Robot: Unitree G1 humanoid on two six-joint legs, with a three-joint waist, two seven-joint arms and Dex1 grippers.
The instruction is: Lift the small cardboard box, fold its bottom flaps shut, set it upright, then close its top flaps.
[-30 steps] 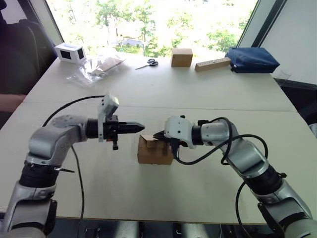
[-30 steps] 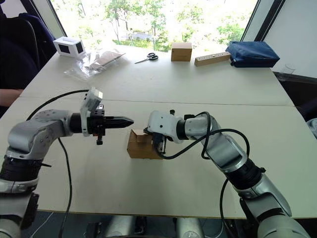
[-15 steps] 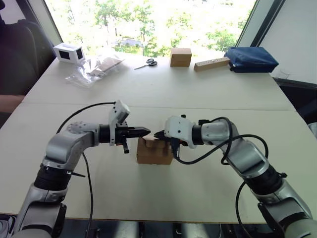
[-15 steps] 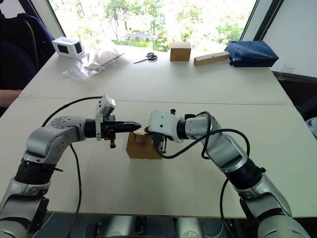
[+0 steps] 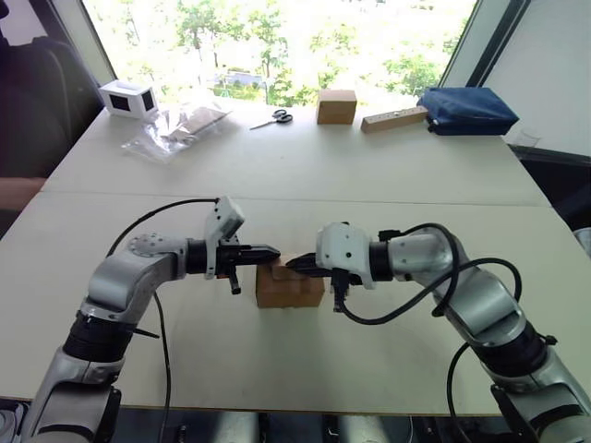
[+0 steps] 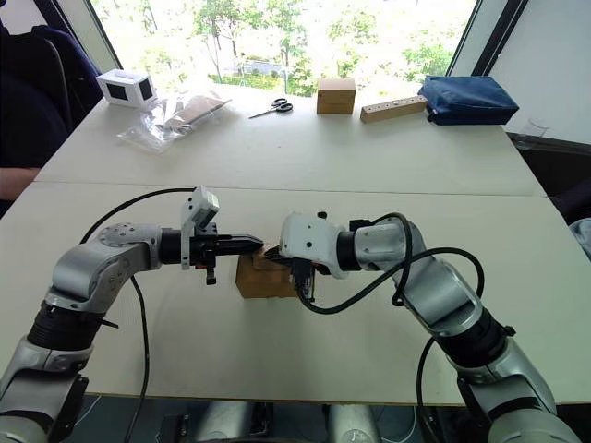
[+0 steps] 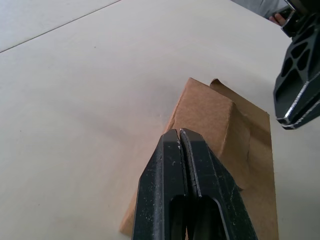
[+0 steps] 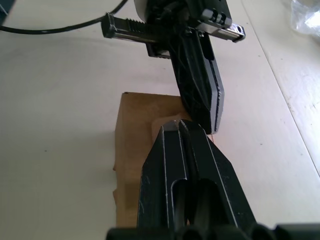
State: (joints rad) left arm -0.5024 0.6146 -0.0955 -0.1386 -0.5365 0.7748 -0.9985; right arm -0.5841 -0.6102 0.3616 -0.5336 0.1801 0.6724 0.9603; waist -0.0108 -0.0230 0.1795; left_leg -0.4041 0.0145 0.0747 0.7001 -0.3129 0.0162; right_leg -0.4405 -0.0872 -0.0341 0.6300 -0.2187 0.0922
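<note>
The small cardboard box (image 5: 289, 286) sits on the tabletop (image 5: 369, 175), right under the tips of both grippers. The left gripper (image 5: 274, 250) and the right gripper (image 5: 291, 264) are both pressed shut and hold nothing. They point at each other and almost touch, so they might bump. A push on the top flaps (image 7: 235, 137) might slide the box away, since nothing holds it. Behind the grippers, far off by the bright window (image 5: 277, 37), lie scissors (image 5: 274, 117).
</note>
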